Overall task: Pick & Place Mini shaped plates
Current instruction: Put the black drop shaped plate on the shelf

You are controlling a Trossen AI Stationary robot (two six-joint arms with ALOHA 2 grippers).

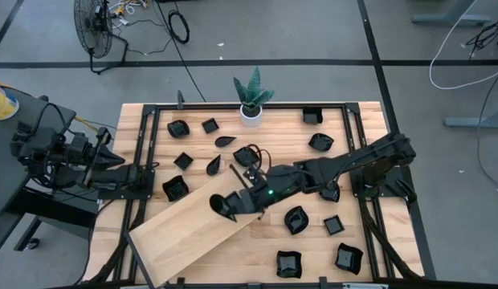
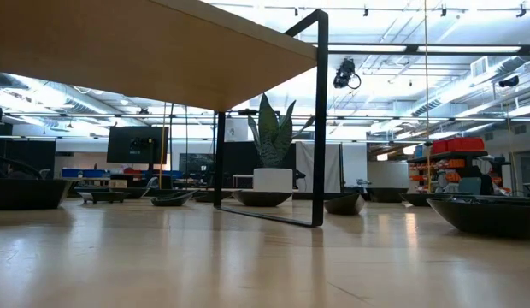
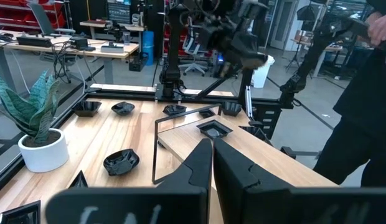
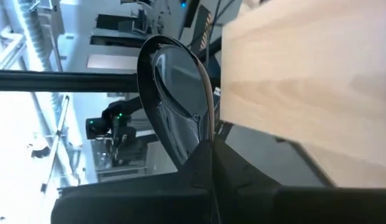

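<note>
A glossy black teardrop-shaped mini plate (image 1: pixel 222 206) hangs over the right end of the slanting light wooden board (image 1: pixel 185 233), with my right gripper (image 1: pixel 234 203) shut on it. In the right wrist view the plate (image 4: pixel 171 93) stands on edge beside the board (image 4: pixel 305 81). Several more black plates lie on the table, such as a wavy one (image 1: pixel 295 218) and a square one (image 1: pixel 210 125). My left gripper (image 1: pixel 151 170) waits shut at the table's left edge, its closed fingers (image 3: pixel 205 163) holding nothing. My right gripper pinches the plate's rim (image 4: pixel 207 132) between its two fingers, at one narrow spot of the edge. The fingers reach in from the table's right, nearly level. The plate stands on edge, turned sideways, lifted with a gap between it and the board.
A white pot with a green plant (image 1: pixel 251 112) stands at the far middle. The board is a raised shelf on a black metal frame (image 2: pixel 320 120), whose rails run along the table. Plates (image 2: pixel 487 214) lie scattered around it, and more at the near right (image 1: pixel 349 257).
</note>
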